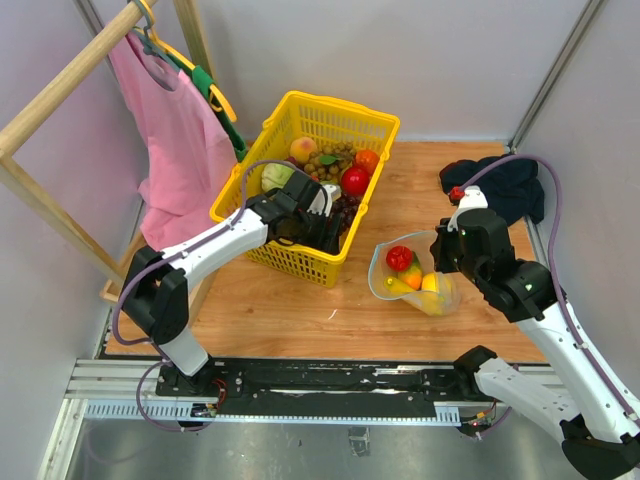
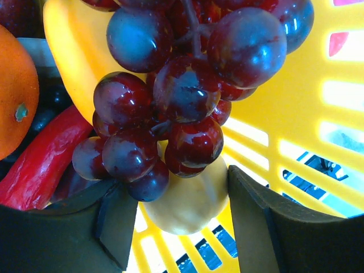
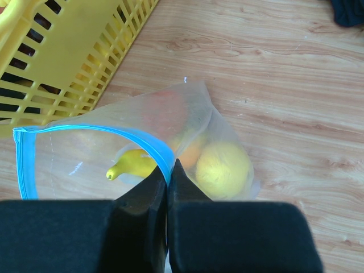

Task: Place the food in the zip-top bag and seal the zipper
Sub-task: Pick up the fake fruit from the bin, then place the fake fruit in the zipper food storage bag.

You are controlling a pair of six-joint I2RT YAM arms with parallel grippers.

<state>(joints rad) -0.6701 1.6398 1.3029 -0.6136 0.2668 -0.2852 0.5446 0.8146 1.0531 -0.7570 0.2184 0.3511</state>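
Wooden tabletop (image 1: 300,315): left gripper (image 2: 176,185) closed on pale yellow round fruit inside yellow mesh basket (image 1: 290,262), beneath dark purple grapes (image 2: 170,96); right gripper (image 3: 166,170) clamped onto blue zipper (image 3: 149,145) of clear zip-top bag (image 3: 187,114).

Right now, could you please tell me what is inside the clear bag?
A red fruit, an orange piece, a lemon and a banana show through the bag. Anything beneath them is covered.

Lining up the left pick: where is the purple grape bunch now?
The grape bunch fills the left wrist view just beyond the left claw, inside the yellow basket, with a red chili on its left.
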